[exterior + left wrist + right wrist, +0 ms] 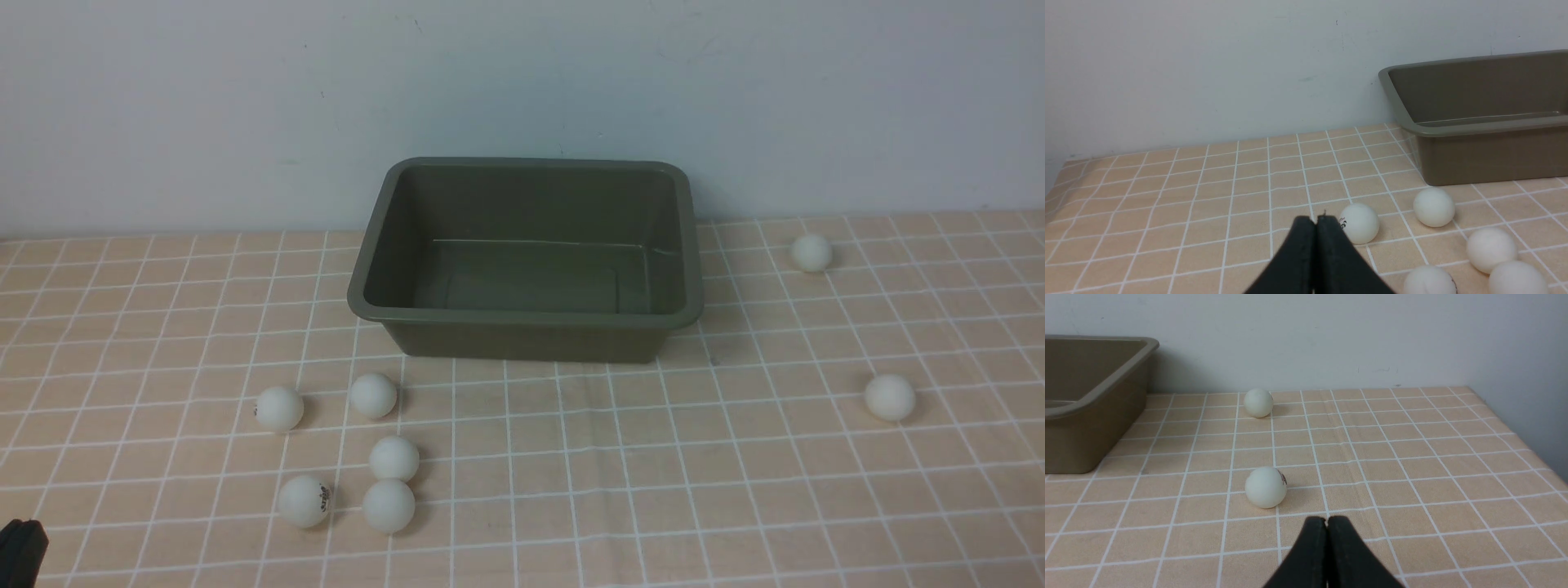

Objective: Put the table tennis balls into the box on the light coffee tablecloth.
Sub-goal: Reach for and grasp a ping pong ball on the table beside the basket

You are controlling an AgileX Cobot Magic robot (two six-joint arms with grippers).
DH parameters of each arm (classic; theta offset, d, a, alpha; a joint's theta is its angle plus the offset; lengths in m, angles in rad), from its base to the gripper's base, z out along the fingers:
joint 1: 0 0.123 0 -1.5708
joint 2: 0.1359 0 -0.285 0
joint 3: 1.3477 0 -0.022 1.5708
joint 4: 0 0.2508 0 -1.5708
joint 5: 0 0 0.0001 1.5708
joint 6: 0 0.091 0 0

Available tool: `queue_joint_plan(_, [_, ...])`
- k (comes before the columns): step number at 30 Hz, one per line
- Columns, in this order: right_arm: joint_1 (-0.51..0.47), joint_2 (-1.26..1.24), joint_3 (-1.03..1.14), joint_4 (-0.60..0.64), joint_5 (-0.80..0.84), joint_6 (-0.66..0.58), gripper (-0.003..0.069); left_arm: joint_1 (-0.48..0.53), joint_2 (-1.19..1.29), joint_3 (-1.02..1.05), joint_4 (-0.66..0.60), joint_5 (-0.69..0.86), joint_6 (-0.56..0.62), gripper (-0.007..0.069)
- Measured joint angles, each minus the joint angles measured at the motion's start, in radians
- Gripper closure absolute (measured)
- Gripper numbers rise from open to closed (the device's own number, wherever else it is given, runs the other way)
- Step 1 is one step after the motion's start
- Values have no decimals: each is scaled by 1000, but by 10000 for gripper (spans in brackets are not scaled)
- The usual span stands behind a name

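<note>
The olive-green box [522, 317] stands empty at the back middle of the light coffee tablecloth [653, 457]. Several white table tennis balls lie in front of its left corner, among them one [279, 408] with a logo and one [373, 395] nearest the box. Two more lie to the right, one far [811, 252] and one nearer [890, 397]. My left gripper [1315, 220] is shut and empty, well above the cloth, just short of a logo ball [1359, 223]. My right gripper [1327, 520] is shut and empty too, on the near side of a ball [1266, 487].
A pale wall rises right behind the box [1494, 159]. The cloth's right edge [1515, 428] meets a pale wall beyond the far right ball [1258, 402]. A black part of my left arm [20, 551] shows at the front view's lower left corner.
</note>
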Motion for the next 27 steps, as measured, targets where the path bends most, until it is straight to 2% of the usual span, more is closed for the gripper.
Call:
queue_joint_plan(20, [11, 0, 0, 0, 2, 0, 677, 0, 0, 0, -25, 0, -18, 691])
queue_joint_plan(24, [11, 0, 0, 47, 4, 5, 677, 0, 0, 0, -168, 0, -97, 691])
queue_joint_plan(27, [11, 0, 0, 211, 8, 45, 677, 0, 0, 0, -379, 0, -181, 691])
